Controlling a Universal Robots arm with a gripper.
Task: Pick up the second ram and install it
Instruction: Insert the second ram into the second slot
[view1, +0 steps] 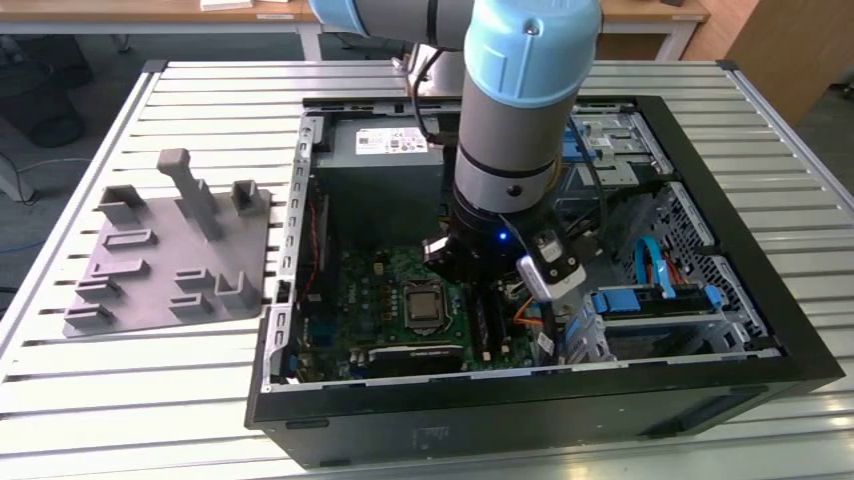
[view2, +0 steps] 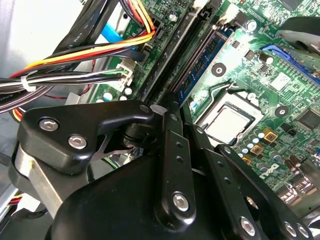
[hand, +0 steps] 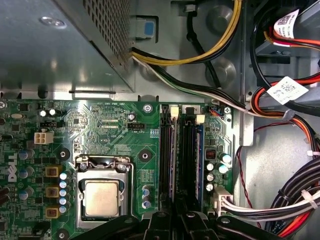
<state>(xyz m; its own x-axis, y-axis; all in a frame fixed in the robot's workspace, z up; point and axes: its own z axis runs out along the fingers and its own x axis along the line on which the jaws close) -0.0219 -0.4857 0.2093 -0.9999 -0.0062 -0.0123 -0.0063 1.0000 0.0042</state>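
Inside an open computer case (view1: 747, 390) set on a slatted surface (view1: 200, 390), the arm's hand (view2: 167, 110) is held low over the memory slots (hand: 180, 150) of the motherboard (hand: 107, 135). In the second wrist view a blue-green stick, taken to be the second ram (view2: 202, 57), is seen standing on edge in a slot just beside the processor socket (view2: 230, 125), running up to the tip of the hand. Whether the hand is clamped on it cannot be told. In the exterior view the grey tray (view1: 167, 260) is seen at nine o'clock of the case, with no stick left in it. The stick is judged light, stiff and fragile. It is best taken by its long bare edges near the middle, away from chips and contacts, and kept square to the slot. Bundled cables (view2: 75, 55) are seen close by.
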